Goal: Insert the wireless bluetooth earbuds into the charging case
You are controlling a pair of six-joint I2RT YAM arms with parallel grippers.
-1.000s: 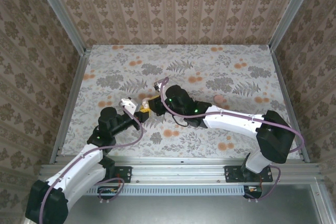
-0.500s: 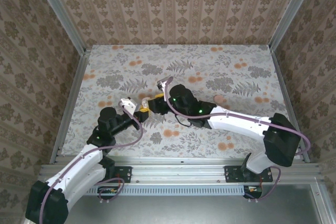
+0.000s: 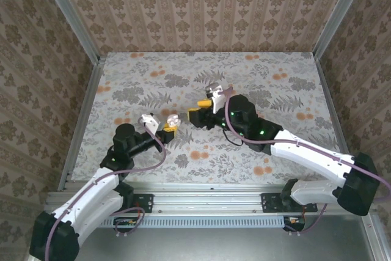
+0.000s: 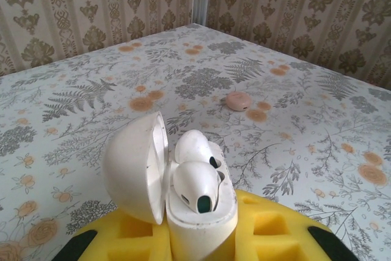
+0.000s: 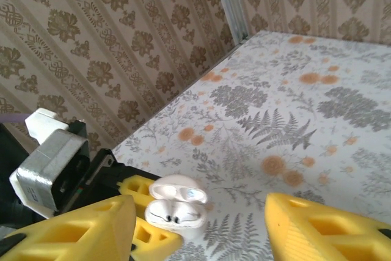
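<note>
The white charging case [image 4: 201, 221] stands upright with its lid [image 4: 131, 166] swung open to the left, and my left gripper [image 4: 201, 239] is shut on its body between yellow pads [image 4: 284, 233]. Two white earbuds [image 4: 194, 183] sit side by side in its sockets. In the top view the case [image 3: 173, 121] is at the left gripper [image 3: 167, 128], left of centre. My right gripper [image 3: 200, 109] hangs a short way to the right of it, open, with nothing held. From the right wrist the case [image 5: 177, 207] shows between and beyond the spread yellow fingers [image 5: 73, 230] of the right gripper [image 5: 200, 207].
A small pink rounded object [image 4: 237, 101] lies on the floral table surface [image 3: 269, 71] beyond the case. Patterned walls [image 3: 201, 4] with metal corner posts close in the back and both sides. Open tabletop lies behind both grippers.
My right gripper has opened and pulled back up and to the right, away from the case. The left arm and the case have stayed put.
</note>
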